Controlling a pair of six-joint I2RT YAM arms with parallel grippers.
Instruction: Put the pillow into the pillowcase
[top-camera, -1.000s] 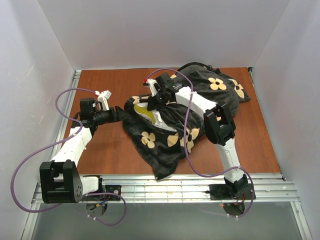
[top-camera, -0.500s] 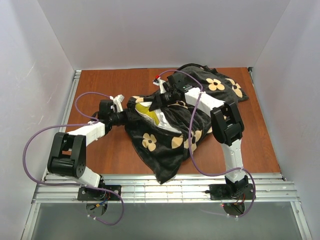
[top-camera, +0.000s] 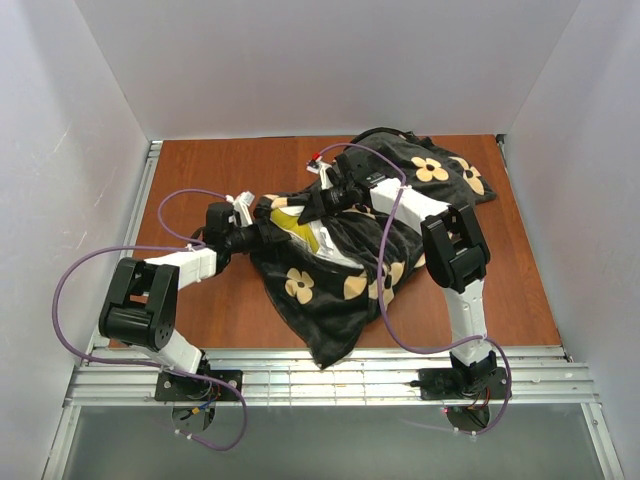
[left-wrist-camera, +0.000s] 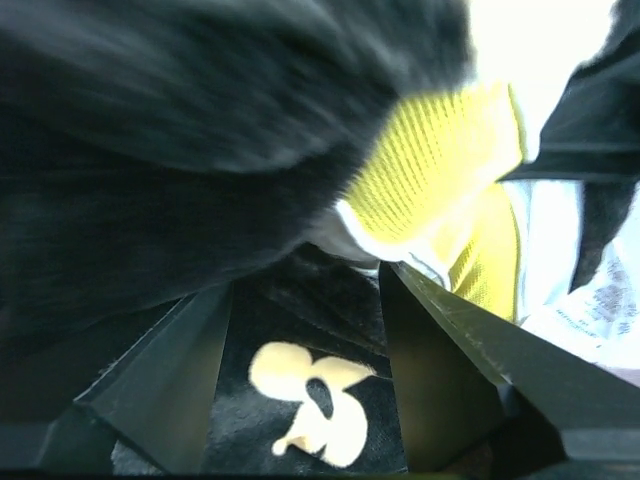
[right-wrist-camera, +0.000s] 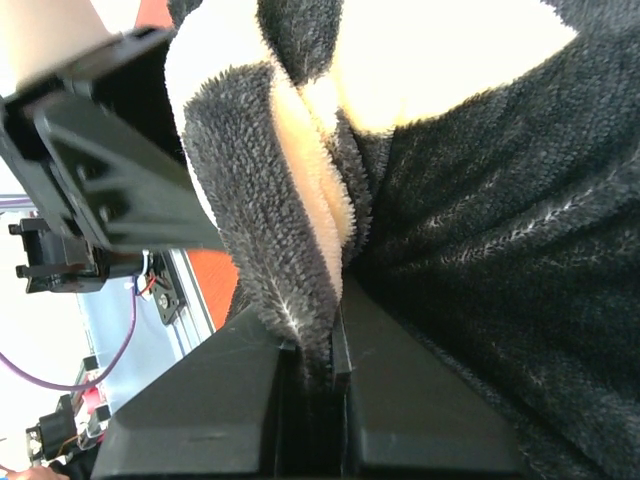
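Your pillow (top-camera: 300, 225) sits mid-tabletop (top-camera: 200, 180), partly inside the pillowcase (top-camera: 330, 290), yellow corner showing at the mouth. Your right arm (top-camera: 455, 250) reaches across, right jaws pinching a pillowcase fold; your left arm (top-camera: 180, 265) stretches low, left jaws spread before that corner

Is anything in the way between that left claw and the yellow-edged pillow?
Nothing solid. The open left gripper faces the pillow at its yellow edge; only a loose fold of the black pillowcase droops over that edge. The right gripper pinches the pillowcase.

Most of the pillow (top-camera: 300, 225) lies hidden inside the pillowcase (top-camera: 320, 290), whose near fold is blurred at the left wrist.
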